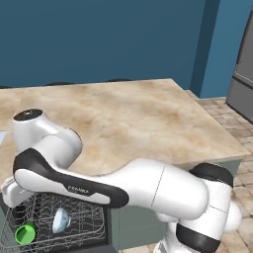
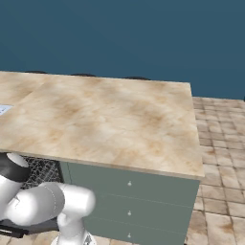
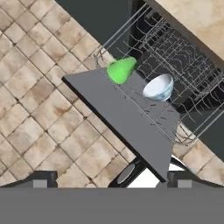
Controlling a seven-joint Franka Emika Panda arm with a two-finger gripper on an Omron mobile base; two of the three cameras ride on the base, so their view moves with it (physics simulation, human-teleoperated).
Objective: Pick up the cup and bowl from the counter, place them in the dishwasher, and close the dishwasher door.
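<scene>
Cup [image 3: 120, 70] and bowl [image 3: 159, 87] both sit in the wire rack [image 3: 175, 61] of the dishwasher [image 3: 192, 87], the cup lying tipped over, the bowl just beside it and tilted. The gripper [image 3: 112, 179] stands open and empty, its dark tips at either side of the hand view, well apart from both. The door [image 3: 118, 113] is dropped open, a flat grey panel under the pulled-out rack and between the gripper and the two things.

From the left base view the cup [image 1: 24, 233] and bowl [image 1: 61, 220] show in the rack under the arm [image 1: 148, 190]. The surface [image 2: 105, 119] is beige marbled stone over grey-green drawers [image 2: 129, 201]. Tan tiles [image 2: 220, 153] cover the floor, and the wall [image 2: 119, 33] is deep blue. Small lettering on the arm's dark band [image 1: 78, 189] is too blurred to read for sure.
</scene>
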